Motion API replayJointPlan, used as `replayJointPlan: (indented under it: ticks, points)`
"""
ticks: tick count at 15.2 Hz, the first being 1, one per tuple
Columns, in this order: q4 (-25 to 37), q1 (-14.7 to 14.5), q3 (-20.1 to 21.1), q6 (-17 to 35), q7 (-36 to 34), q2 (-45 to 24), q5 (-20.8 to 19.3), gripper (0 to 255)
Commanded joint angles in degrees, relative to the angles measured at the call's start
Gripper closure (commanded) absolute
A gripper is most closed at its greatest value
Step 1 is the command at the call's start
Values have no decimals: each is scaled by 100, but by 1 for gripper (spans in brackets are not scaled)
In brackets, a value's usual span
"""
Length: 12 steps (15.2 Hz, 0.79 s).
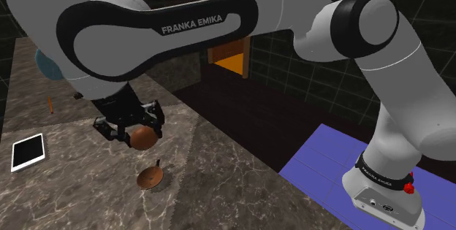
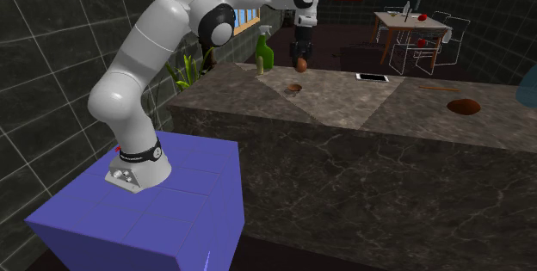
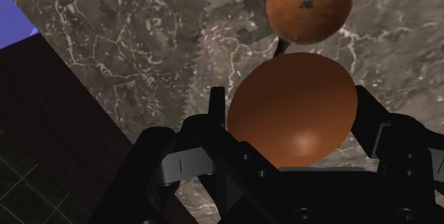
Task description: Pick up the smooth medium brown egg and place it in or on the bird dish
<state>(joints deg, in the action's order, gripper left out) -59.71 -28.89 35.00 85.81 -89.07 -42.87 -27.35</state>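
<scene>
Now the gripper [image 1: 136, 128] hangs above the stone counter [image 1: 212, 192] with its two fingers closed narrow around the brown egg [image 3: 292, 109], so the egg is in the air and not on any surface. The small brown dish [image 1: 150, 178] lies on the counter under it, but in the wrist view the dish [image 3: 308, 6] sits beyond the egg and not straight below. I think this is the main danger: if the fingers open here, the egg probably hits the near rim or the bare counter beside it. A round, smooth egg rolls easily, and the counter edge is near, on the shoulder view's right. The dish also looks shallow and light, so a drop from this height can bounce the egg out or push the dish away. The curved shell can slip between the fingers too.
</scene>
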Motion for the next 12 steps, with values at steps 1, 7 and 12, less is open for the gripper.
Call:
replayJointPlan:
  ticks: [1,7,12]
  points:
    - [555,-376,-36,-259,-125,-284,-71,255]
    - [0,-219,-27,216,-235,-258,-73,255]
    - [-351,-134,-37,567,-314,-295,-102,255]
